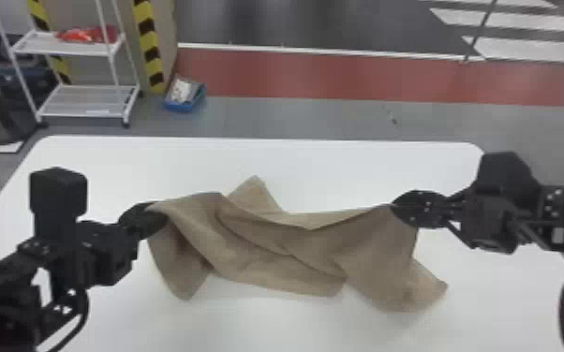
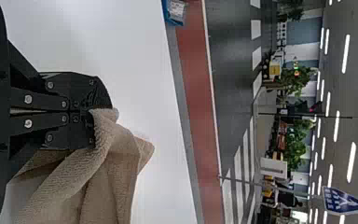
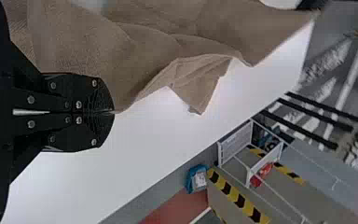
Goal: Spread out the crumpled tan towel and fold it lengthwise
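Note:
The tan towel [image 1: 285, 248] is stretched sideways above the white table, its upper edge sagging between the grippers, with loose folds below and one corner poking out behind. My left gripper [image 1: 147, 217] pinches its left end; in the left wrist view the closed left gripper [image 2: 91, 112] has the towel [image 2: 107, 172] draped from its tips. At the upper right end, my right gripper [image 1: 412, 208] is shut on the towel's edge; in the right wrist view the right gripper [image 3: 105, 112] is closed with the towel [image 3: 158, 37] spreading away from it.
The white table [image 1: 342, 173] extends around the towel on all sides. Beyond its far edge, on the floor, stand a white wire rack [image 1: 84, 100] at the left and a blue bin [image 1: 185, 96].

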